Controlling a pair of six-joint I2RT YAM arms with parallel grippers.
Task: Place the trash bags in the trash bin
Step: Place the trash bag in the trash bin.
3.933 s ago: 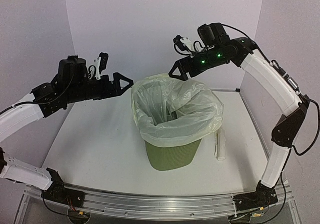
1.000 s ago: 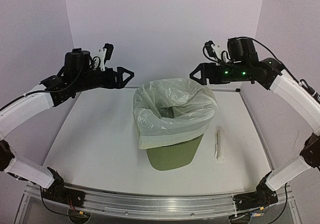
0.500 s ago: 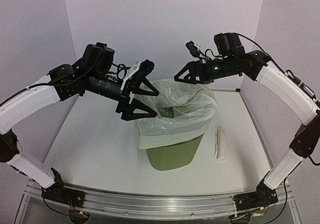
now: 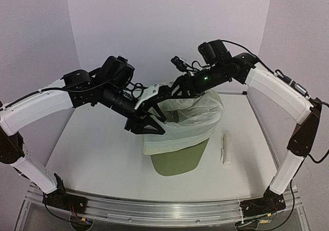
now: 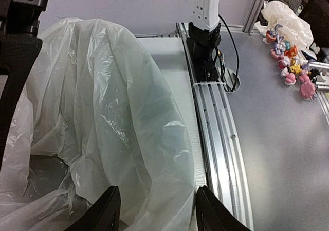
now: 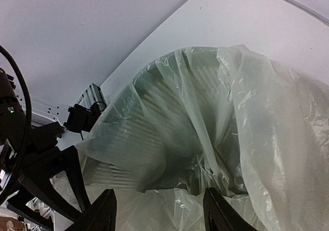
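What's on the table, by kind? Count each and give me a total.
Green trash bin: 1
Translucent trash bag, draped over the bin's rim: 1
Small white roll lying beside the bin: 1
Total: 3

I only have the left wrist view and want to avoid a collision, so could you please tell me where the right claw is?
Observer: The right claw hangs over the far edge of the trash bag, jaws apart, close to the left claw.
Operator: Thank you. Is the bag seated on the bin?
Observer: Its edge folds outward over the rim of the upright trash bin.
Operator: Is anything else on the table?
Observer: A small white roll lies right of the bin, apart from it.
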